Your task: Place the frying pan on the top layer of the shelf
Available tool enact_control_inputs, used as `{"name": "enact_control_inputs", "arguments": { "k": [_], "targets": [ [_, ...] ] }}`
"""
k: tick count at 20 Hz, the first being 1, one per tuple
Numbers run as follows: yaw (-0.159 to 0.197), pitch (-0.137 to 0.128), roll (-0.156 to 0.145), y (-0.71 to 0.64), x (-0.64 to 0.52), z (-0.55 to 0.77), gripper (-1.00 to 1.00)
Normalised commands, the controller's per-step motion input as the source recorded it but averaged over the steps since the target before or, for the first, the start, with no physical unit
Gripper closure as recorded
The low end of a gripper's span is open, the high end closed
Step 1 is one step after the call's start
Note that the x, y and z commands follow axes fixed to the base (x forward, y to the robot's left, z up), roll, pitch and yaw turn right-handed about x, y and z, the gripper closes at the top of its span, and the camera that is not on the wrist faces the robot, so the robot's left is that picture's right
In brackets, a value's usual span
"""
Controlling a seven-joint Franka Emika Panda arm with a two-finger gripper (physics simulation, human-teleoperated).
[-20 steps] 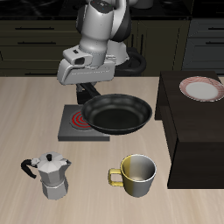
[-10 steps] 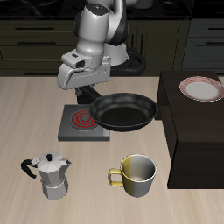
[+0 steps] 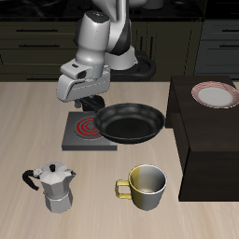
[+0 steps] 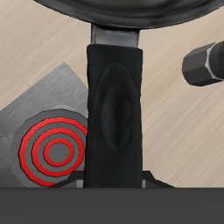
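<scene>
Here the end effector (image 3: 92, 99) grips the frying pan (image 3: 131, 122) by its handle, pan extending toward the shelf (image 3: 210, 140).

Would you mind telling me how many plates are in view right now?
1: a plate with a red rim sits on top of the shelf, near its back. None other visible, though the robot arm hides some table.

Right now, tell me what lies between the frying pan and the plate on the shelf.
Only bare shelf top separates the frying pan from the plate; nothing stands between them. This shows in the exterior view.
</scene>
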Motion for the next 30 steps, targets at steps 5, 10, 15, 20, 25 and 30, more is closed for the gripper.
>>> {"name": "enact_control_inputs", "arguments": {
  "k": [5, 10, 15, 20, 25, 30],
  "targets": [
    [0.026, 0.003, -0.008, 0.0, 0.12, -0.13, 1.0],
    [-0.003, 0.004, -0.008, 0.01, 0.08, -0.09, 1.0],
    [0.003, 0.011, 0.02, 0.15, 0.09, -0.09, 1.0],
    [-0.003, 0.005, 0.015, 0.11, 0.07, -0.06, 1.0],
    [0.005, 0.01, 0.025, 0.18, 0.02, -0.04, 1.0],
    [0.002, -0.002, 0.02, 0.12, -0.01, 0.04, 1.0]
  ]
}}
